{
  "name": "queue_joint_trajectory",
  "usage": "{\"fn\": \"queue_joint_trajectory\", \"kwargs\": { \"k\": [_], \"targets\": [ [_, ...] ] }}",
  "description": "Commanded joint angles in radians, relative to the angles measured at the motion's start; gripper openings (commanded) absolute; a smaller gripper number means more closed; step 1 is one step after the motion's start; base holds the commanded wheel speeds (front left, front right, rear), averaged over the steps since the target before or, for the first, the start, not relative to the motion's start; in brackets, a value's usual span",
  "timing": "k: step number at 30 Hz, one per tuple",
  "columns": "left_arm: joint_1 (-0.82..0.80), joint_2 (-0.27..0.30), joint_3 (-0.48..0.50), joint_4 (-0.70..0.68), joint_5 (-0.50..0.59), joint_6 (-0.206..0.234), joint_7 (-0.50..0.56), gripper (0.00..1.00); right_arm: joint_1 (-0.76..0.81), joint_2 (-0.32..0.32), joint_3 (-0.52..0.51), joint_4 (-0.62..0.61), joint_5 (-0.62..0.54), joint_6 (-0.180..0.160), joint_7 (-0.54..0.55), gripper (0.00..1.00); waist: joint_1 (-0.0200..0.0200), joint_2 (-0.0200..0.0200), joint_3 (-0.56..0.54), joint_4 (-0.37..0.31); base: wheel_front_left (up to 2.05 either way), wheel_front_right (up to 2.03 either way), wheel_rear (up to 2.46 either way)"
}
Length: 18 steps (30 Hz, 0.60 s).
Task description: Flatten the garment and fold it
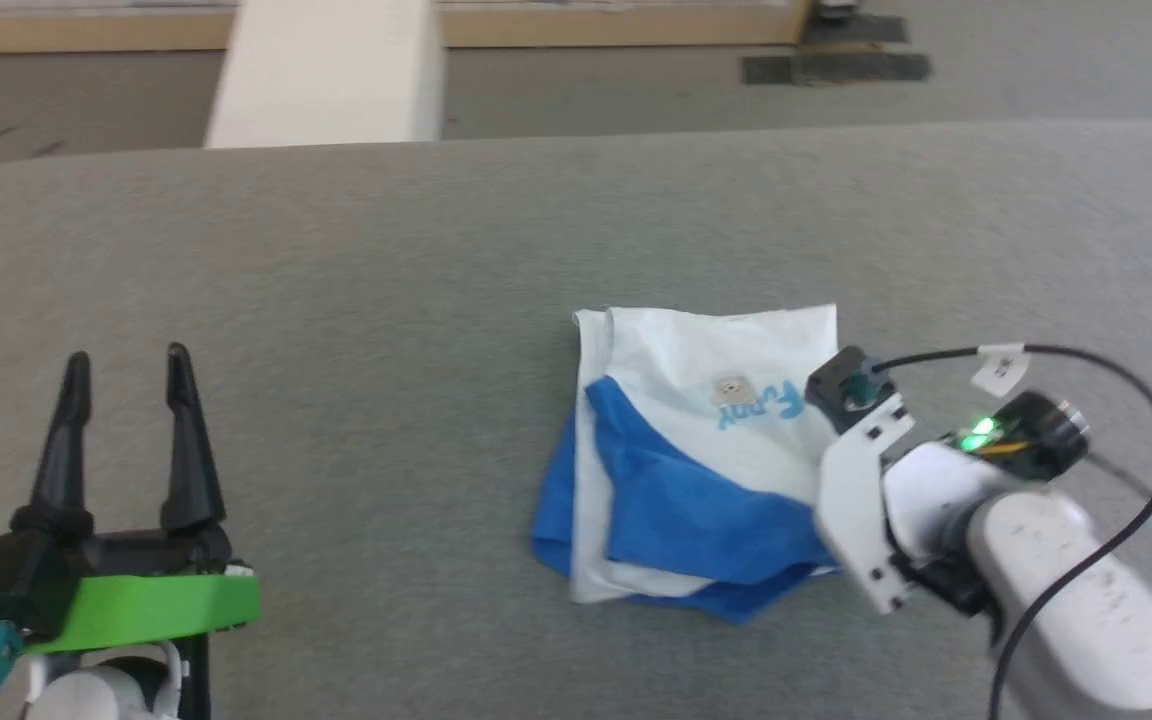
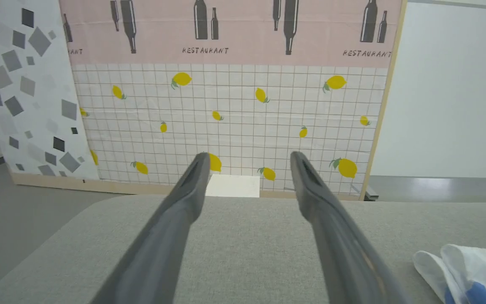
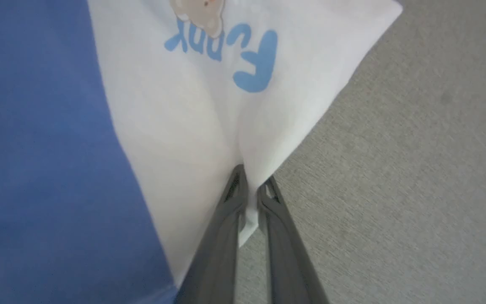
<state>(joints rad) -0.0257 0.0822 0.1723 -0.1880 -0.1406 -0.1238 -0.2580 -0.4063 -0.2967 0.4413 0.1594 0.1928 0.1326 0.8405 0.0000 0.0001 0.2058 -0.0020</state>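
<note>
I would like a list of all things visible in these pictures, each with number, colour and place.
garment: one, white and blue, roughly folded on the grey surface, right of centre.
surface: one, grey, under the garment.
wall panel: one, white grid with yellow lemons, behind the surface.
pillar: one, white, beyond the far edge.
left tool: one, dark fingers, open, over the surface at the left.
right tool: one, dark fingers, shut on a white edge of the garment.
</note>
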Motion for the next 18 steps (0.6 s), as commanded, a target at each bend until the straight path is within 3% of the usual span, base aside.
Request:
{"fn": "queue_joint_trajectory", "kwargs": {
  "k": [1,6,10,18],
  "targets": [
    [-0.008,0.011,0.001,-0.01,0.0,-0.007,-0.004,1.0,-0.031,-0.048,0.021,-0.013,0.016,-0.002,0.009,0.0,0.0,-0.0001,0.042,-0.156,0.0,0.0,0.0],
    [-0.03,0.036,-0.002,-0.033,0.001,-0.007,-0.004,1.0,-0.109,-0.188,0.083,-0.053,0.071,-0.002,0.017,0.0,0.0,-0.0001,0.092,-0.283,0.0,0.0,0.0],
    [-0.049,0.06,-0.01,-0.052,0.001,-0.007,-0.004,1.0,-0.151,-0.265,0.057,-0.047,0.072,-0.002,-0.008,0.0,0.0,-0.0001,0.143,-0.331,0.0,0.0,0.0],
    [-0.088,0.124,-0.033,-0.07,-0.002,-0.007,-0.004,1.0,-0.18,-0.365,-0.08,0.029,0.004,-0.002,-0.079,0.0,0.0,-0.0001,0.26,-0.308,0.0,0.0,0.0]
  ]
}}
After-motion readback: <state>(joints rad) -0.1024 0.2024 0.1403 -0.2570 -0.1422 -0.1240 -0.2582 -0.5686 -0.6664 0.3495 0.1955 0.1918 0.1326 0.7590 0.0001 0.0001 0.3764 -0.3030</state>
